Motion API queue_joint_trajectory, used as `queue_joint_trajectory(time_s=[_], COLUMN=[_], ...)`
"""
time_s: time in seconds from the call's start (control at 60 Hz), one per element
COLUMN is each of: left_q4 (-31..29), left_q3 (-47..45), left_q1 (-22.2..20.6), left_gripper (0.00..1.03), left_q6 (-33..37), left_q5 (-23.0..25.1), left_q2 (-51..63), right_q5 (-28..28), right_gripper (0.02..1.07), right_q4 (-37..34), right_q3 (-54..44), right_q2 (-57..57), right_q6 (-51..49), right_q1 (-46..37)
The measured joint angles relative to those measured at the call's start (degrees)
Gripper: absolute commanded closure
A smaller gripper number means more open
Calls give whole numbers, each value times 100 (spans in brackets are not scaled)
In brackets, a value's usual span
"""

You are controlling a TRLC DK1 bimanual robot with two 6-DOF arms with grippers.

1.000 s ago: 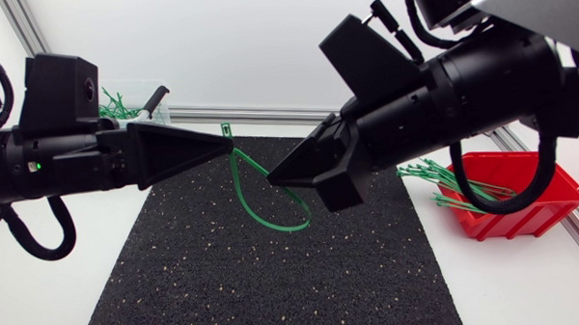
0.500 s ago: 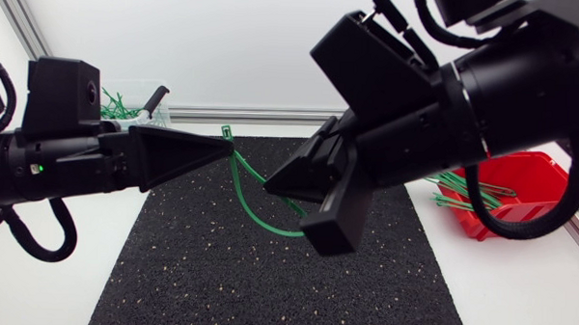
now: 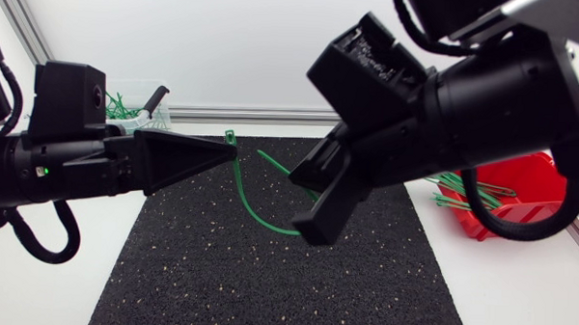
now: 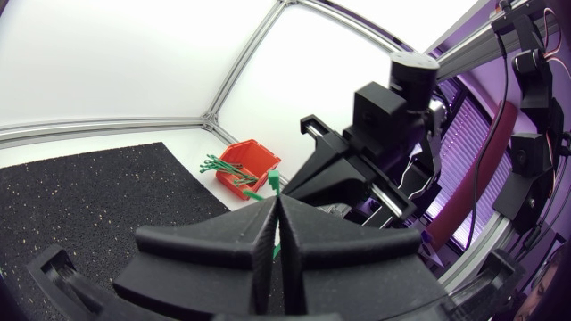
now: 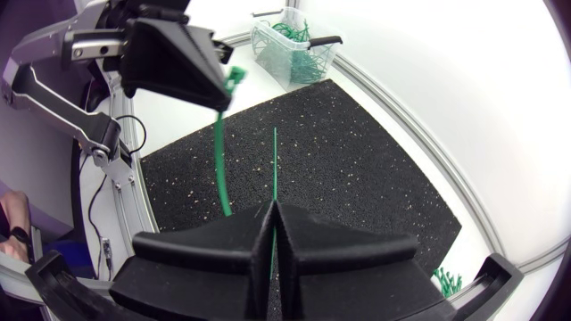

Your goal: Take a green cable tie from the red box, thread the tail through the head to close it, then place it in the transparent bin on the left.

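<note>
One green cable tie point(image 3: 252, 206) hangs in a loop above the black mat point(image 3: 266, 277), held at both ends. My left gripper point(image 3: 234, 153) is shut on it just below its head point(image 3: 230, 136), which pokes up past the fingertips; the left wrist view shows the head point(image 4: 272, 183) at the gripper point(image 4: 275, 203). My right gripper point(image 3: 292, 174) is shut on the tail, whose free end point(image 3: 270, 159) points toward the head. In the right wrist view the tail point(image 5: 275, 156) runs straight ahead of the gripper point(image 5: 273, 209), with the left gripper point(image 5: 183, 62) beyond.
The red box point(image 3: 520, 204) with several green ties stands at the right, ties spilling over its left rim point(image 3: 443, 182). The transparent bin point(image 3: 127, 104) with ties sits at the back left, partly behind my left arm. An aluminium rail point(image 3: 253, 114) borders the back.
My right arm has shifted slightly sideways and turned, so the tail's free end now points up-left at the head. The left arm has barely moved.
</note>
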Motion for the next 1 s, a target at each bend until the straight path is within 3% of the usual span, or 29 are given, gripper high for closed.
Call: queue_joint_trajectory(time_s=[0.117,0.233,0.35,0.417,0.5,0.55,0.6,0.65,0.683,1.0], left_q4=[0,0,0,0,0,0,0,0,0,2], left_q3=[0,0,0,-2,-2,-2,-2,-2,-2,-7], left_q1=[0,0,0,0,0,0,0,0,0,-11], left_gripper=[100,100,100,100,100,100,100,100,100,100], left_q6=[0,0,0,0,0,0,0,0,0,0], left_q5=[0,0,0,0,0,0,0,0,0,0], left_q2=[0,0,0,0,0,2,2,2,4,50], right_q5=[256,-793,-1158,-1912,-2199,-2236,-1867,-857,-496,-1126], right_gripper=[101,101,101,101,101,101,101,101,101,101], right_q4=[15,-243,-629,-1032,-1060,-1060,-1049,-994,-909,-1220], right_q3=[-90,-81,2,225,415,474,494,492,476,562], right_q2=[44,254,365,424,417,382,310,216,155,72], right_q6=[-37,-94,-85,-68,-66,-44,-31,28,44,476], right_q1=[247,-315,-566,-664,-791,-866,-839,-529,-341,-396])
